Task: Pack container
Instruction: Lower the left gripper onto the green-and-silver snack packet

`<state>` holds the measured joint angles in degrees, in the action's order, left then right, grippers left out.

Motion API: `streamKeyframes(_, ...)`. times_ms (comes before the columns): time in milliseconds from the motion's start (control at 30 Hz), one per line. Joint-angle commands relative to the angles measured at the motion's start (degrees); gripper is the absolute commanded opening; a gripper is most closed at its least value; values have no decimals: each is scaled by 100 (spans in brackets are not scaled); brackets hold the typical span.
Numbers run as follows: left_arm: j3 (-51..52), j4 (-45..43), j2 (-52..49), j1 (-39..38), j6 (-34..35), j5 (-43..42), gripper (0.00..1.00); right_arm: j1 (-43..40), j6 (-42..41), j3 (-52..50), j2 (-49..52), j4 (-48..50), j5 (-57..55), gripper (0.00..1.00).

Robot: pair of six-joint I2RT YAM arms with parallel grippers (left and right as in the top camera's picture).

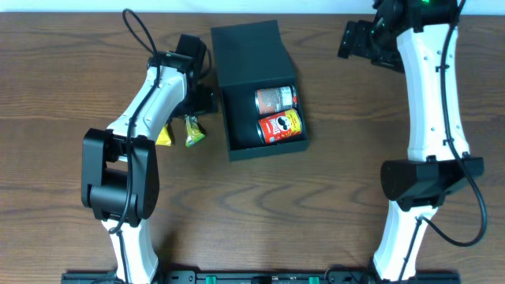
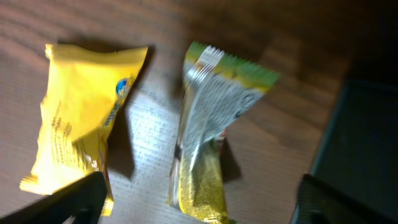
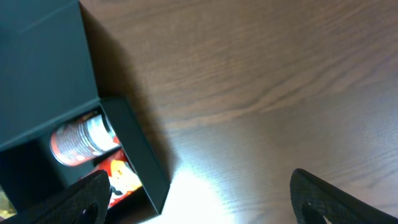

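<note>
The dark container [image 1: 237,95] lies open at the table's middle, its flap lid [image 1: 251,49] folded back. Two snack cans lie inside: a brown one [image 1: 275,99] and a red one [image 1: 281,127]. A green-silver snack packet [image 1: 193,131] and a yellow packet [image 1: 163,136] lie left of the box. My left gripper [image 2: 199,202] is open right above the green-silver packet [image 2: 208,130], with the yellow packet [image 2: 78,118] beside its left finger and the container wall [image 2: 357,137] at its right. My right gripper [image 3: 199,199] is open and empty, high at the far right; the container [image 3: 134,155] shows at its left.
The wooden table [image 1: 347,158] extends around the box. The arm bases stand at the front edge, left [image 1: 122,185] and right [image 1: 426,177].
</note>
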<state>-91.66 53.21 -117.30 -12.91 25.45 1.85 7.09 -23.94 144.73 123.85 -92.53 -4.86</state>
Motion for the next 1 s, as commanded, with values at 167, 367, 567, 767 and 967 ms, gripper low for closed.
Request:
streamKeyframes(167,358,-70,-59,7,481,-151,93,11,-87,109,24,146,-2,93)
streamKeyframes(367,748,-605,-59,7,446,-339,76,7,-85,109,24,299,-2,93)
streamKeyframes(567,846,-804,-59,15,367,-273,67,4,-66,109,24,299,-4,94)
streamKeyframes(767,846,-933,-59,13,372,-177,64,4,-66,109,24,326,-4,94)
streamKeyframes(967,846,-999,-59,15,372,-79,49,7,-66,109,24,389,-2,94)
